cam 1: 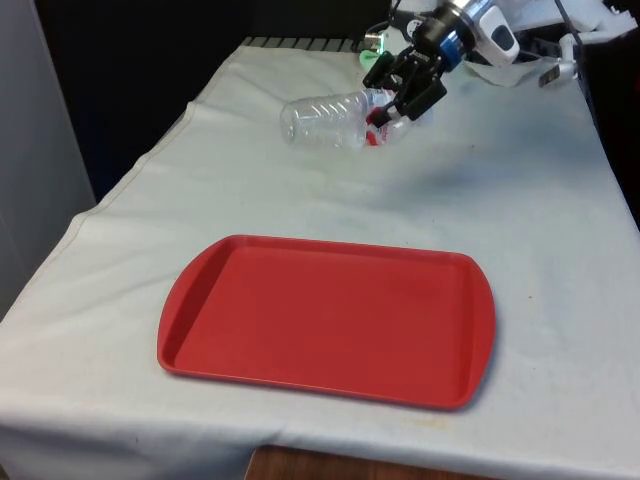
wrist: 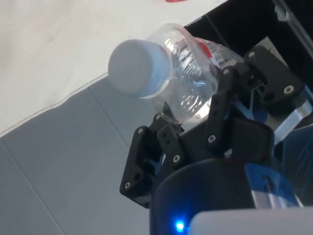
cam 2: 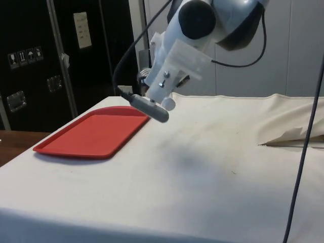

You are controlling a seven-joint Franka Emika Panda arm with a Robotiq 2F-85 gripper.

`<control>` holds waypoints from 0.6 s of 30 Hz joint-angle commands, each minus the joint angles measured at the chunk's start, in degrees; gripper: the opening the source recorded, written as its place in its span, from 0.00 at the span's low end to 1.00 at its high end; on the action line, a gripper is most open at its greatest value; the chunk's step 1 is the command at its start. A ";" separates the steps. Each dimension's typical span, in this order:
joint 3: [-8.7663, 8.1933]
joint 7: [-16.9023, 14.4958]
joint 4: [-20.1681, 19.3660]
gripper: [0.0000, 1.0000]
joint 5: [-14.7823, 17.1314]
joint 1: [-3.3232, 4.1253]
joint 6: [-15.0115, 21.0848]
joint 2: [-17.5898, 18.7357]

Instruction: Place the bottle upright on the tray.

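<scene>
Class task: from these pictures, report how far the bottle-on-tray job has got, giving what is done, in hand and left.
Done: the gripper has closed on the clear plastic bottle near its neck. In hand: the bottle is held tilted, off the red tray, near the table's far end. Left: carry it to the tray, stand it upright, release.

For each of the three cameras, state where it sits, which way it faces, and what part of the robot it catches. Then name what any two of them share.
Front view: looks down the table's length over the red tray to the gripper holding the clear bottle; the arm's last links show.
Side view: at the table's side, facing dark cabinets; tray beyond the white arm, close to the camera.
Wrist view: on the wrist, looking along the black jaws at the bottle and its white cap.
Shared: front and side show the tray; front and wrist show the held bottle.
</scene>
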 commanded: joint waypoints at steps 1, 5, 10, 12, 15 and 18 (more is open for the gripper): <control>-0.11 -0.69 0.11 0.14 0.69 -0.17 0.52 -0.40; 0.00 -0.17 0.40 0.14 0.74 0.00 0.00 -0.63; -0.17 0.11 1.20 0.14 1.83 -0.23 0.80 -0.97; -0.17 0.46 1.60 0.14 2.12 -0.29 0.92 -0.92; -0.17 0.86 1.89 0.14 2.23 -0.29 1.03 -0.86; -0.23 1.66 2.35 0.14 2.35 -0.34 1.32 -0.74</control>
